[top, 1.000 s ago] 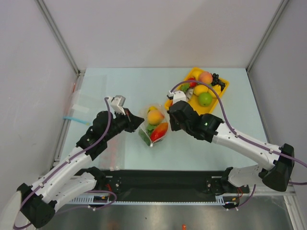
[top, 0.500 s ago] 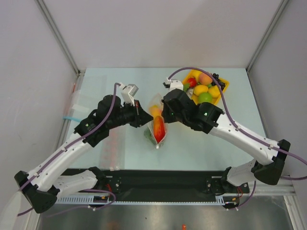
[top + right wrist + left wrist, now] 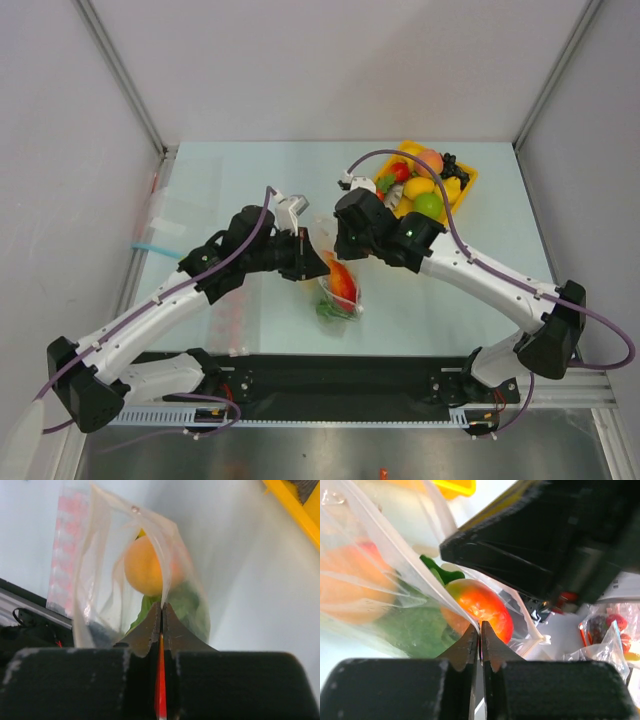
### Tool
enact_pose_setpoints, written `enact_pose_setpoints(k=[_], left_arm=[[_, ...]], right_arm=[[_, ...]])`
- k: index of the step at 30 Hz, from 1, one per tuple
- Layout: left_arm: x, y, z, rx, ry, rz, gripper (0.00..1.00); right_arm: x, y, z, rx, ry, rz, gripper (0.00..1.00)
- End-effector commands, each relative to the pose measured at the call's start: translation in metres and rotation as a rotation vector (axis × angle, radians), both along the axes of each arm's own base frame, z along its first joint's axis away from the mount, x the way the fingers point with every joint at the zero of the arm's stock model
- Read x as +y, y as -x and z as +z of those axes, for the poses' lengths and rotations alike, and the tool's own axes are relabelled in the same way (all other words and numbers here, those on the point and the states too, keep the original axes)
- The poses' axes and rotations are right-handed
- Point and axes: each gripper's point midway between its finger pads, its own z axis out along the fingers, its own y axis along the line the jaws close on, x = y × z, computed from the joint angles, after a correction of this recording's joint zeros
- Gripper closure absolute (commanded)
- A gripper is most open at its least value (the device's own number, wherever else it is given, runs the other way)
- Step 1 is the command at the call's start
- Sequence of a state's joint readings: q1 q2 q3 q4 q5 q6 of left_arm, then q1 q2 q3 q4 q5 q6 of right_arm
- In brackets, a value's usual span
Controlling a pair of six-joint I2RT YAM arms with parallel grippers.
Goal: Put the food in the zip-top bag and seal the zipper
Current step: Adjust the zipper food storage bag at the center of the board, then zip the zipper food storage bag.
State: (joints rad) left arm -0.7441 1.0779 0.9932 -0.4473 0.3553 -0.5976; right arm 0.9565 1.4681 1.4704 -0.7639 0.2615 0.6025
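Zip-top bag (image 3: 340,290) has shifted nearer; the wrist views show left and right jaws clamped on it.

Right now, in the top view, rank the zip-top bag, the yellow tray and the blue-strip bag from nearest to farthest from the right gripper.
From the right gripper:
1. zip-top bag: mouth edge pinched in that gripper, centre of the table.
2. yellow tray: behind it, to the right.
3. blue-strip bag: far left table edge.
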Motion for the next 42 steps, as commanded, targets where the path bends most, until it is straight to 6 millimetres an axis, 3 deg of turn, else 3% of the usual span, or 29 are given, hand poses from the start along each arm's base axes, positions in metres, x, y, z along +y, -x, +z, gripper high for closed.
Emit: enact_pose_setpoints(k=[1, 8, 14, 18, 20, 23, 24, 26, 30, 34, 37, 42], left_arm=[[-0.006, -0.009, 0.018, -0.05, 0.053, 0.027, 0.91], [0.004, -0.023, 0.015, -0.101, 0.008, 0.099, 0.86], [0.005, -0.02, 0.022, -0.108, 0.049, 0.106, 0.86], [0.012, -0.016, 0.03, -0.127, 0.108, 0.146, 0.97], [0.02, -0.017, 0.044, -0.155, 0.161, 0.196, 0.99], [0.03, -0.018, 0.053, -0.178, 0.212, 0.263, 1.0], [0.032, -0.018, 0.046, -0.171, 0.213, 0.277, 1.0], [0.037, -0.02, 0.048, -0.182, 0.246, 0.317, 1.0], [0.041, -0.022, 0.031, -0.173, 0.261, 0.355, 1.0], [0.042, -0.025, 0.025, -0.17, 0.255, 0.373, 1.0], [0.041, -0.029, 0.024, -0.169, 0.249, 0.385, 1.0], [0.04, -0.034, 0.025, -0.172, 0.253, 0.396, 1.0]], right_arm=[[0.008, -0.008, 0.019, -0.034, -0.136, 0.041, 1.0], [0.01, -0.011, 0.012, -0.047, -0.15, 0.113, 1.0], [0.017, -0.007, 0.036, -0.118, -0.177, 0.208, 1.0], [0.03, 0.004, 0.051, -0.136, -0.211, 0.298, 1.0], [0.034, 0.012, 0.055, -0.155, -0.207, 0.336, 0.93], [0.034, 0.018, 0.059, -0.189, -0.201, 0.365, 0.56], [0.03, 0.021, 0.067, -0.215, -0.212, 0.364, 0.41], [0.025, 0.023, 0.064, -0.239, -0.205, 0.362, 0.26], [0.006, 0.038, 0.077, -0.295, -0.265, 0.355, 0.13], [-0.011, 0.051, 0.073, -0.294, -0.275, 0.296, 0.09], [-0.021, 0.066, 0.052, -0.234, -0.226, 0.277, 0.06], [-0.022, 0.1, 0.015, -0.193, -0.187, 0.301, 0.11]])
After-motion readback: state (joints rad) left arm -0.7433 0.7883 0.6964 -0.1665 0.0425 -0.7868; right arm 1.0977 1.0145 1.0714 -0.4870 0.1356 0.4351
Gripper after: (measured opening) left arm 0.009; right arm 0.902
